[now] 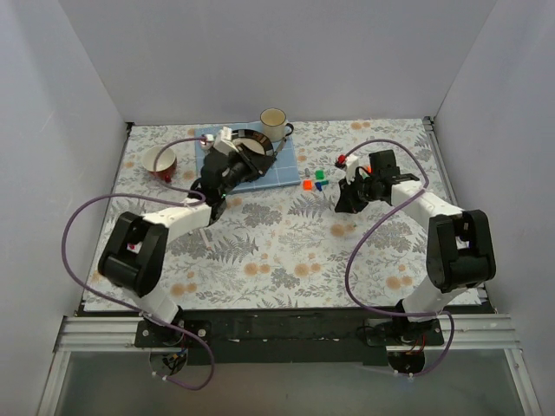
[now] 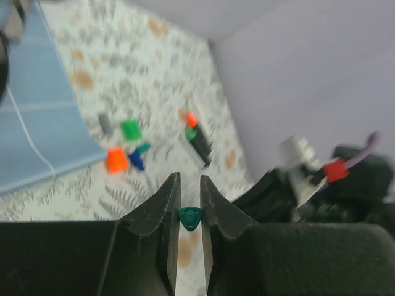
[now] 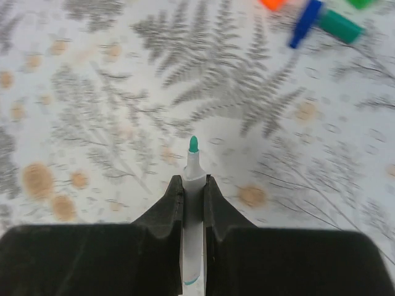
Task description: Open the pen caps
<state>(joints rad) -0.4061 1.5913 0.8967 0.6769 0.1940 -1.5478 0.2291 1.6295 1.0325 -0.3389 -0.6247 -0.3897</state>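
While the small teal plastic cap (image 2: 189, 219) sits pinched in the left gripper (image 2: 189, 179), left of the worktop's (image 1: 286, 251) middle, its slim white-barrelled pen (image 3: 192, 163) lies apart, clamped in the right gripper (image 3: 192, 180). The pen's long axis runs along the fingers, with the bare teal tip pointing forward. Loose orange and green blocks and a blue cap (image 1: 307, 183) lie toward the far edge, nearer the right arm.

We see the rear of the pen (image 3: 193, 163) lost under the right pincer (image 3: 193, 180), and the orange block (image 3: 271, 3) cropped by the top edge.
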